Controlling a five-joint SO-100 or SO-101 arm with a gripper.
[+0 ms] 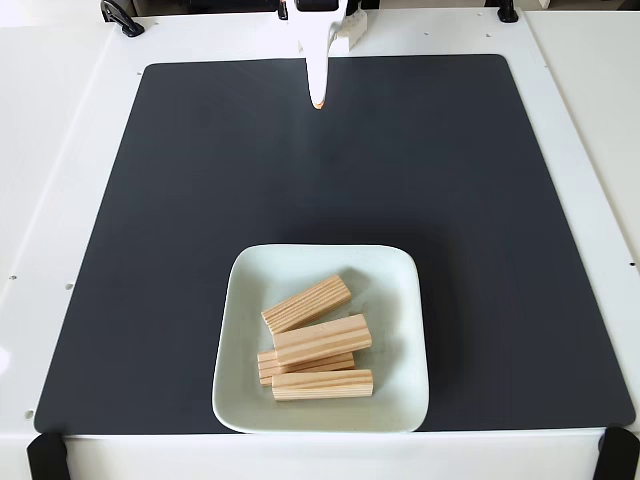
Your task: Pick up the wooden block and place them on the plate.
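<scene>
You have four wooden blocks in front of you, all of them lying in the plate (395, 330). The farthest wooden block (307, 303) lies slanted, its right end pointing far. Just near of it, a second one (323, 339) sits on top of a third (303, 366), which is partly covered and peeks out at the left and below. The fourth (322, 384) lies nearest, almost level from left to right, touching the stacked pair. All four keep to the left and middle of the dish; its right side is bare.

There is one plate, square with rounded corners, resting on the near part of a dark mat (200, 200), a little left of the mat's centre line. The mat covers most of the white desk (60, 120).

Your end effector (318, 100) hangs at the far edge of the mat, well apart from the plate, pointing down. Its white fingers look pressed together to a single tip with nothing between them.
</scene>
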